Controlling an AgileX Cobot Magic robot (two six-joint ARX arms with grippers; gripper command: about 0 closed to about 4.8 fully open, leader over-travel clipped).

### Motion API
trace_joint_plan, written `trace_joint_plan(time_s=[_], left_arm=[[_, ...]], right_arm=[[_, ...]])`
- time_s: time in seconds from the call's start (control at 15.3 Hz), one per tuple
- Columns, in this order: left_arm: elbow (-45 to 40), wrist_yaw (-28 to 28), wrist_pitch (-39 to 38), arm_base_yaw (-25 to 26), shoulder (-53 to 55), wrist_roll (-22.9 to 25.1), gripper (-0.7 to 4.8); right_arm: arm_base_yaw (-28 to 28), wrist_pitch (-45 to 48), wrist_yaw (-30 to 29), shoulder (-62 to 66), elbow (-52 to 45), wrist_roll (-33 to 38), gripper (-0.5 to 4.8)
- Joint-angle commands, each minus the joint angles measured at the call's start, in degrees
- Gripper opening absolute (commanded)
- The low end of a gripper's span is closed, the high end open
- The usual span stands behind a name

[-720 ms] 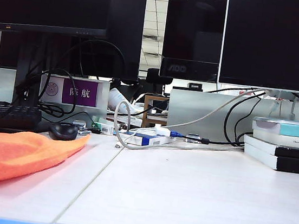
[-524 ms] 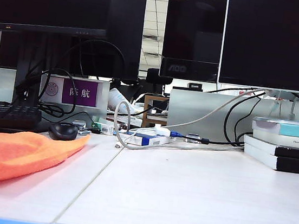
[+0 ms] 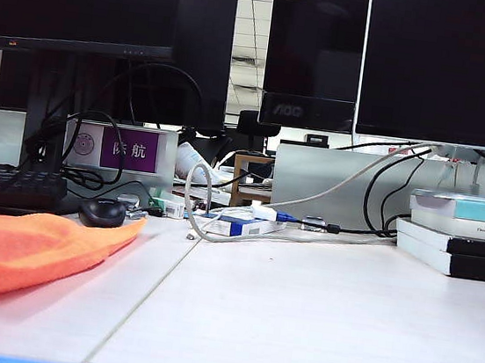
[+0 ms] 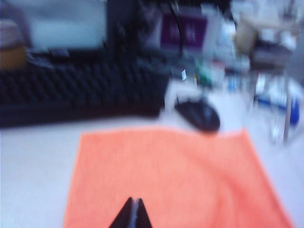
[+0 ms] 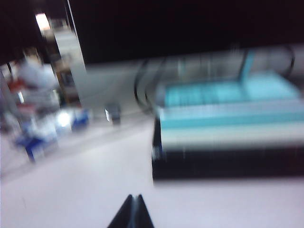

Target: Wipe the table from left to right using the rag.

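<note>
Left wrist view, listed: my left gripper (image 4: 132,209), fingers pressed together and empty, hung level above the rag (image 4: 171,175) spread flat at the table's (image 3: 296,321) left end, wiping unstarted, a descent and grasp judged next; my right gripper (image 5: 133,205) likewise closed, empty, over bare table.

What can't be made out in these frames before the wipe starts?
- Both arms: absent from the exterior view; only the shut tips of the left gripper and right gripper show, each in its own wrist view, cut by the frame edge.
- The rag: its left part is cut off in the exterior view.
- Book spine text: too small.
- Both wrist views are blurred; the mouse shows no detail.
</note>
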Motion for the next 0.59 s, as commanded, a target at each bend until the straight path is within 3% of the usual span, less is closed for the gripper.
trace_joint_plan(time_s=[0.07, 0.26, 0.33, 0.39, 0.46, 0.59], left_arm=[[4.24, -2.56, 1.14, -0.04, 2.89, -1.60, -0.03], [10.29, -2.47, 1.09, -0.04, 9.92, -1.62, -0.03], [20.70, -3.65, -2.05, -0.02, 21.35, -1.05, -0.03], [24.96, -4.26, -4.44, -0.02, 25.51, -1.07, -0.03], [34.49, -4.11, -10.93, -0.02, 34.97, -1.09, -0.03], [41.07, -2.19, -15.93, -0.07, 41.79, -1.09, -0.03]], right_arm=[[0.09, -1.70, 0.11, 0.20, 6.16, -0.04, -0.01], [0.09, -4.76, 0.04, 1.25, 11.06, -0.72, -0.01], [0.11, -8.04, -1.25, 5.49, 17.81, -1.11, -0.01], [0.11, -9.62, -2.84, 7.93, 20.48, -1.14, -0.01], [0.11, -10.54, -6.69, 13.88, 25.97, -1.27, -0.01], [0.15, -11.26, -8.00, 19.56, 31.45, -1.33, -0.01]])
